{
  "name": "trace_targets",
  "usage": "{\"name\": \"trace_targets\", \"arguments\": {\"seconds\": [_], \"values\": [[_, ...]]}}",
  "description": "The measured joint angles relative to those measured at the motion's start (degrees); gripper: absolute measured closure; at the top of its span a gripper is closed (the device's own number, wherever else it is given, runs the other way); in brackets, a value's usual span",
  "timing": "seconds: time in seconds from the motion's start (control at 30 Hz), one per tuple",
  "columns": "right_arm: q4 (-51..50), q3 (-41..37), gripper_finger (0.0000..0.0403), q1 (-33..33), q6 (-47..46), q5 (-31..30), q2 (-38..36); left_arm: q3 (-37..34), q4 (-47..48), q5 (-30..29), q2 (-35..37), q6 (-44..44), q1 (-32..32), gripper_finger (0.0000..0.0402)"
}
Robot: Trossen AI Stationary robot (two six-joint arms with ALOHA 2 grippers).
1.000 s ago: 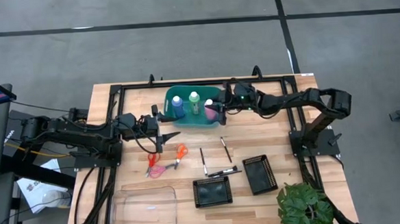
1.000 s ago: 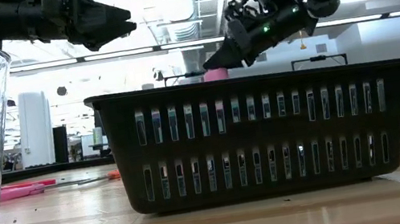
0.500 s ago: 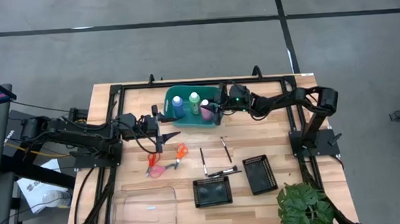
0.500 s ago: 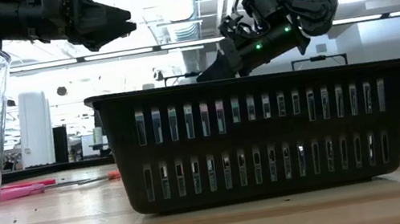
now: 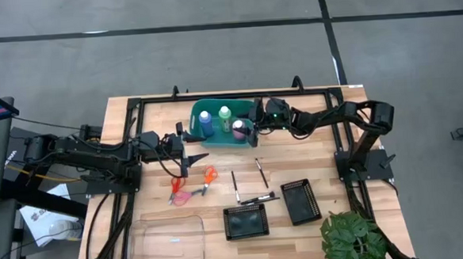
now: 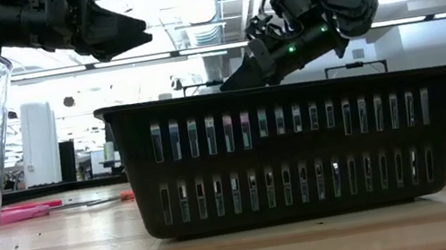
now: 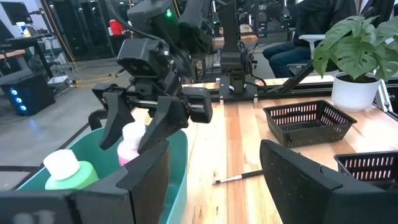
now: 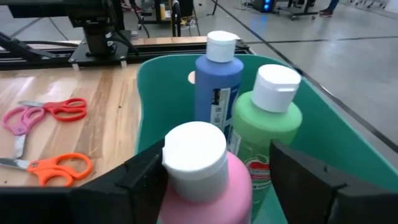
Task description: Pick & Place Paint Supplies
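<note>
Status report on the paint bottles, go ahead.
Right gripper open, fingers either side of pink bottle standing in teal basket. Left gripper open, waiting near the scissors. Nothing in the way.

This is a robotics lab or workshop. A wooden bench (image 5: 313, 173) with a black metal frame (image 5: 135, 111) carries two dark robot arms and stands on a grey concrete floor (image 5: 211, 51) marked with dark lines. Beyond the bench, the left wrist view shows dark equipment racks (image 7: 81, 28), cables and a seated person (image 7: 305, 28). A potted plant (image 7: 354, 50) sits at one bench corner.
</note>
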State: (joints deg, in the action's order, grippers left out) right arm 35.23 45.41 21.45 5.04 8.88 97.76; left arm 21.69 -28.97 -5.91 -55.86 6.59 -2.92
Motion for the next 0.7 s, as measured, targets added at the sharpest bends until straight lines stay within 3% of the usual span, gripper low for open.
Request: {"name": "trace_targets", "arguments": {"seconds": [0.47, 0.7], "values": [[2.3, 0.0, 0.0149, -0.3, -0.1, -0.2, -0.7, 0.0, 0.7, 0.0, 0.0, 0.0, 0.0, 0.0165], [4.0, 0.0, 0.0149, -2.1, 0.4, 0.2, -5.4, 0.0, 0.8, 0.0, 0.0, 0.0, 0.0, 0.0165]]}}
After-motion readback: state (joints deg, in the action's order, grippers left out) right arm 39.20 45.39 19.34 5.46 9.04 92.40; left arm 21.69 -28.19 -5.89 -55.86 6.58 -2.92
